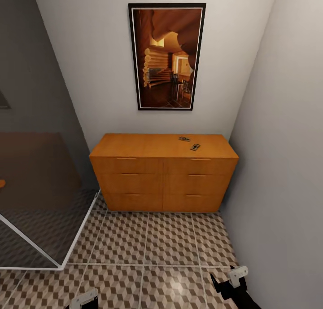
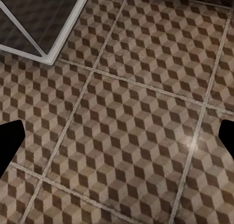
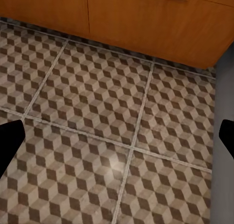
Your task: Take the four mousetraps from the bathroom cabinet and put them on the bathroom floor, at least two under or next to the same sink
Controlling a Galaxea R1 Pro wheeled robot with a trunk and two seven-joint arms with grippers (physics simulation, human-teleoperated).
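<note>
Two mousetraps (image 1: pixel 190 143) lie on the far right of the cabinet (image 1: pixel 163 174) top, close together; the others may sit in the drawers. Both grippers, left (image 2: pixel 117 136) and right (image 3: pixel 117 136), hang wide and empty over the bathroom floor (image 1: pixel 170 241). Reaching risks clipping the right wall or knocking the small, flat traps off.

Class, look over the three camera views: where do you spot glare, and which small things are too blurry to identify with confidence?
Right wrist view: a soft white glare spot on the cube-patterned brown floor tiles. Left wrist view: a smaller sparkle on the same tiling. Head view: two small dark items on the orange-brown wooden chest of drawers are too small and blurred to identify.
</note>
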